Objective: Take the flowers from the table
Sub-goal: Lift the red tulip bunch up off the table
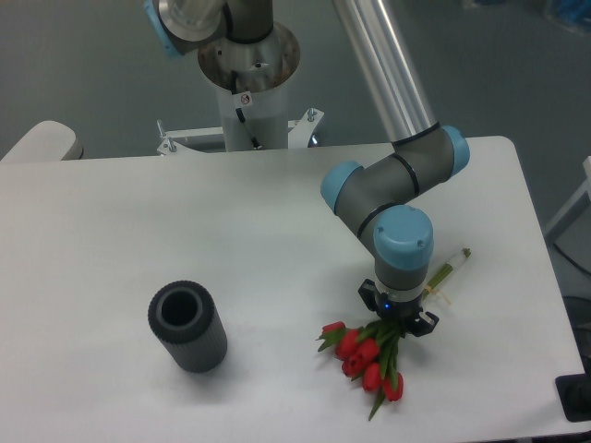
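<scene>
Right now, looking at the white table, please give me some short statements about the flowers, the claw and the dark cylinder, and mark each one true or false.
1. The flowers are red tulips with green stems. True.
2. The claw hangs above the dark cylinder. False: it is down at the tulip stems, well away from the cylinder, which is toward the left of the picture.
3. The stem ends stick out past the arm toward the right of the picture. True.
4. The flowers stand inside the cylinder. False: its opening shows nothing inside, and the bunch is on the table apart from it.
5. The cylinder has a ribbed outer wall. True.
</scene>
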